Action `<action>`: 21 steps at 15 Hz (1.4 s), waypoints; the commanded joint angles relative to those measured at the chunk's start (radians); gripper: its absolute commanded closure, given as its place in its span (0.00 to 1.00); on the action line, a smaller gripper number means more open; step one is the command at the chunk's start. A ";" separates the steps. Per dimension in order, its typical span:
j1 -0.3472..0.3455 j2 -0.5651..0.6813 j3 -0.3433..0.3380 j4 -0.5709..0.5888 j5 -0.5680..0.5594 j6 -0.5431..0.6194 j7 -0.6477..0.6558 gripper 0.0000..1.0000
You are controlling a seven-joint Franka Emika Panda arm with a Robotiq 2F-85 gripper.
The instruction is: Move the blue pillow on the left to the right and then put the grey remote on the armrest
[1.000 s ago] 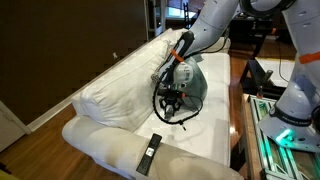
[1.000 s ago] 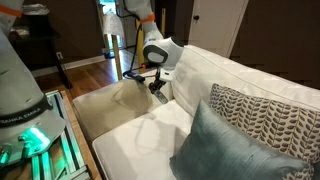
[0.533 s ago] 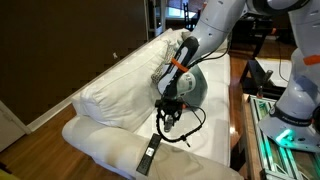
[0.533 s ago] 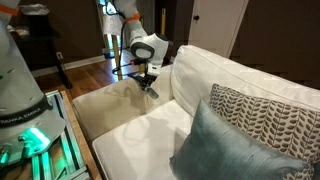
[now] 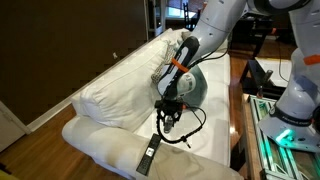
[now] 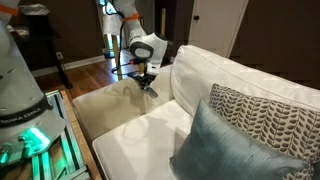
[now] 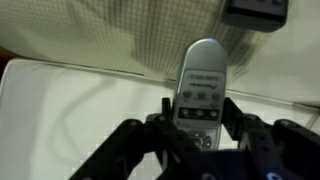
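Right now my gripper [image 7: 198, 110] is clamped on the grey remote [image 7: 203, 72]. In the wrist view its lower half sits between my two fingers [image 7: 232, 108] and its rounded top end sticks out ahead of them. I hold it in the air, tilted a little, touching nothing below.

Ahead of the grey remote's tip lies the black remote [image 7: 256, 9], near it but apart, cut off by the top edge of that view. In an exterior view the black remote [image 5: 150, 153] lies on the armrest [image 5: 95, 140], close to the rounded front edge, and my gripper [image 5: 168, 123] hangs just behind and above it. Bare cream upholstery runs wide along the armrest away from the black remote.

Below me a curved seam [image 7: 70, 66] divides a coarser-woven cream surface from a smoother white one; from the wrist view I cannot tell which is which part of the sofa.

In an exterior view the back cushion [image 6: 215, 70] rises just beside my gripper [image 6: 147, 80]. The blue pillow [image 6: 235, 150] leans at the far end of the seat, well apart from me, with the patterned pillow [image 6: 268, 112] behind it.
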 commanded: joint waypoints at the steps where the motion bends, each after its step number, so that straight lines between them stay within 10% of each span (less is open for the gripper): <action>1: 0.030 -0.064 0.038 -0.058 -0.017 0.038 0.032 0.73; 21: 0.170 0.009 0.162 0.001 -0.065 0.067 0.268 0.73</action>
